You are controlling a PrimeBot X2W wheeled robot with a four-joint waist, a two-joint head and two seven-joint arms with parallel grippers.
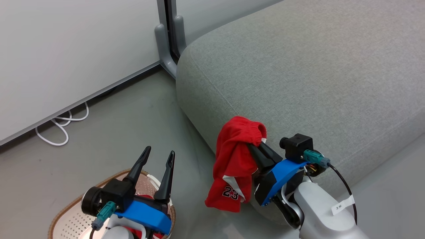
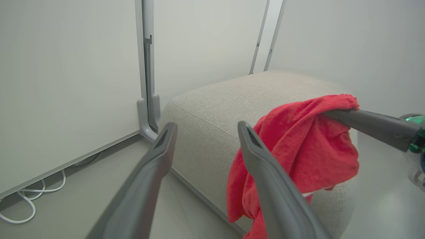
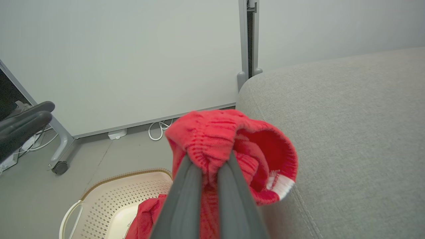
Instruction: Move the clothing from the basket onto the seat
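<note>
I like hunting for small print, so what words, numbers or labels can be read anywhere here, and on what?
"23": white-edged number on the red garment hanging from the right end effector.
White tag by the right forearm: it carries marks, too small to read.
Nothing else is legible.

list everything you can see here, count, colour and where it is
held garment: 1, red with white trim, hanging from the right gripper beside the seat's edge
second garment: 1, red, in the basket
basket: 1, cream with brown rim, on the floor below the left gripper
seat: 1, grey, right of the basket
cable: at least 1, white, looped on the floor by the wall panel
panel foot: 1, grey, at the seat's far corner
left gripper: 1, dark fingers, open, above the basket
right gripper: 1, dark fingers, shut on the held garment
</note>
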